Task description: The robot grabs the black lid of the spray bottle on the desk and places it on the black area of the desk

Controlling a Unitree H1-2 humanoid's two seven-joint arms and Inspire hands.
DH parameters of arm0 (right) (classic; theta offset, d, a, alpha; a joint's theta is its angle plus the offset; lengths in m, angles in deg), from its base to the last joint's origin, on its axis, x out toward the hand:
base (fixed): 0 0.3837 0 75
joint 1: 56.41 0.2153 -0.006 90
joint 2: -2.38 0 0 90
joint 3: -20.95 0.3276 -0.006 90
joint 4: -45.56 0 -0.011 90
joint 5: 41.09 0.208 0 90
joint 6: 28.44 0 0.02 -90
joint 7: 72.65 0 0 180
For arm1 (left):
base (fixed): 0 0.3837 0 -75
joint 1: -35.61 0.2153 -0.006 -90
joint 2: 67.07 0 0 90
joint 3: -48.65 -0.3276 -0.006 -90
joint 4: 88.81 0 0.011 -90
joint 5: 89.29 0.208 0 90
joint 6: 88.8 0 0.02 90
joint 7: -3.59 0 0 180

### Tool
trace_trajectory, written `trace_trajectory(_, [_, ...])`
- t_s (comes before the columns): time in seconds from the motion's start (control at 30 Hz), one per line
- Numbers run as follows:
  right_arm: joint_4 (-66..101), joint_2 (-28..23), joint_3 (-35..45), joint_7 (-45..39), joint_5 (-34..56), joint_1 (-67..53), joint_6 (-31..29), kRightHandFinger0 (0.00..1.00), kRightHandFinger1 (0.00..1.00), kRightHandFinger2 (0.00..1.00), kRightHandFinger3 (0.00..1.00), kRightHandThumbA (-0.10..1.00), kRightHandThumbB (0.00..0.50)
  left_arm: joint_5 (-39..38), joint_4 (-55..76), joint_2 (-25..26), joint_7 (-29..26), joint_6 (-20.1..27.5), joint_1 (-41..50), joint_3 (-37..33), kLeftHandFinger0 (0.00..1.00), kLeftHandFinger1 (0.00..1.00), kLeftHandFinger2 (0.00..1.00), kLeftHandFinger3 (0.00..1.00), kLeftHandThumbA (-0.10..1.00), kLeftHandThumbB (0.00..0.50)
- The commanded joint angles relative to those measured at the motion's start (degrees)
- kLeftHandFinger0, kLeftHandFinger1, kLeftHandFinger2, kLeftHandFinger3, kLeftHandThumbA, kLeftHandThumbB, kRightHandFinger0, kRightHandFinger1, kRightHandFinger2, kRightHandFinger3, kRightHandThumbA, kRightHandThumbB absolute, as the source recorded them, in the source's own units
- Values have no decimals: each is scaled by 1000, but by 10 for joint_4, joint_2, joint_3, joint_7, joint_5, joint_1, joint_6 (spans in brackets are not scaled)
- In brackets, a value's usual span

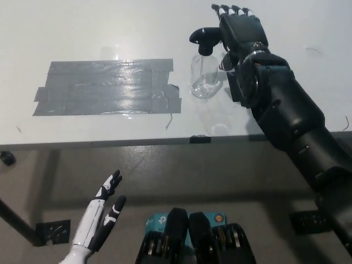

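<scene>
Standing upright on desk (82, 33): clear spray bottle (204, 77), looks empty, black lid (204, 38) on. Right robot hand (237, 28) at lid's 3 o'clock, fingers spread, holding nothing. Left robot hand (102, 214) open, 7 o'clock, below desk edge.

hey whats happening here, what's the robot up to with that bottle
The robot's black right hand is at the spray bottle on the white desk, fingers apart, right beside the black lid, which is not yet gripped or removed. The grey taped area to the bottle's left has nothing on it. The white left hand rests open below the desk edge.
</scene>
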State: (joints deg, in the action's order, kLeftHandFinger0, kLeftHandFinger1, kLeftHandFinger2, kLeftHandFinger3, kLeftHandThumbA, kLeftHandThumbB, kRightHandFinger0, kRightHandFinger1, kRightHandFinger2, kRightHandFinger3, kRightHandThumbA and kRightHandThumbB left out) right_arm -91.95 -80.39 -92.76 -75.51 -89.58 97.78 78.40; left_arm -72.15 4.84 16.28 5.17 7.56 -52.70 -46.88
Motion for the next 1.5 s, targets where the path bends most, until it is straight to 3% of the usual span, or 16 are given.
trace_trajectory(0.0, [4,5,0,18,8,52,8,1000,1000,1000,1000,1000,500,9,16,10,4,14,-8,-7,1000,1000,1000,1000,1000,29])
trace_trajectory(0.43, [3,19,-14,32,-3,60,11,1000,1000,1000,1000,970,500,8,20,13,6,7,-12,-11,1000,1000,1000,1000,1000,28])
trace_trajectory(0.6, [-5,21,-29,102,-21,61,-7,1000,1000,1000,1000,859,500,14,17,16,5,13,-16,-14,1000,1000,1000,1000,1000,38])
trace_trajectory(0.67, [-24,23,-38,118,-23,68,-12,1000,1000,1000,1000,731,451,15,18,17,6,11,-17,-15,1000,1000,1000,1000,1000,44])
trace_trajectory(0.7, [-39,22,-45,122,-24,74,-21,1000,1000,1000,1000,623,369,14,19,16,7,9,-18,-15,1000,1000,1000,1000,1000,49])
trace_trajectory(0.73, [-47,22,-49,120,-21,78,-28,1000,967,900,905,442,261,15,19,16,7,9,-18,-16,1000,1000,1000,1000,1000,51])
trace_trajectory(0.77, [-51,22,-52,104,-13,82,-33,879,756,731,787,160,244,17,18,17,6,9,-18,-16,1000,1000,1000,1000,1000,53])
trace_trajectory(0.8, [-57,24,-52,95,-7,86,-30,609,554,600,809,-23,249,15,19,18,7,9,-19,-16,1000,1000,1000,1000,1000,59])
trace_trajectory(0.83, [-60,25,-53,82,-3,88,-27,337,316,445,891,-85,259,16,18,19,7,10,-20,-16,1000,1000,1000,1000,1000,54])
trace_trajectory(0.87, [-66,25,-57,66,-1,91,-19,44,105,265,906,-99,274,18,18,19,7,11,-21,-17,1000,1000,1000,1000,1000,56])
trace_trajectory(0.93, [-71,24,-63,55,-1,93,-9,0,5,192,825,-100,301,19,17,20,7,12,-23,-17,1000,1000,1000,1000,1000,56])
trace_trajectory(1.03, [-79,18,-74,33,-6,92,-1,0,8,181,673,-100,284,11,18,21,12,8,-22,-18,1000,1000,1000,1000,1000,60])
trace_trajectory(1.2, [-92,13,-82,11,-1,100,3,3,41,240,739,-100,296,10,16,24,14,12,-28,-16,1000,1000,1000,1000,1000,62])
trace_trajectory(1.3, [-92,10,-84,11,1,98,-2,0,0,163,661,-100,280,7,15,25,17,12,-29,-16,1000,1000,1000,1000,1000,61])
trace_trajectory(1.4, [-95,8,-84,9,4,103,-5,0,18,191,729,-100,276,7,12,26,17,17,-33,-15,1000,1000,1000,1000,1000,50])
trace_trajectory(1.47, [-96,6,-85,6,5,106,-7,7,51,220,718,-100,269,10,14,28,19,17,-36,-15,1000,1000,1000,1000,1000,54])
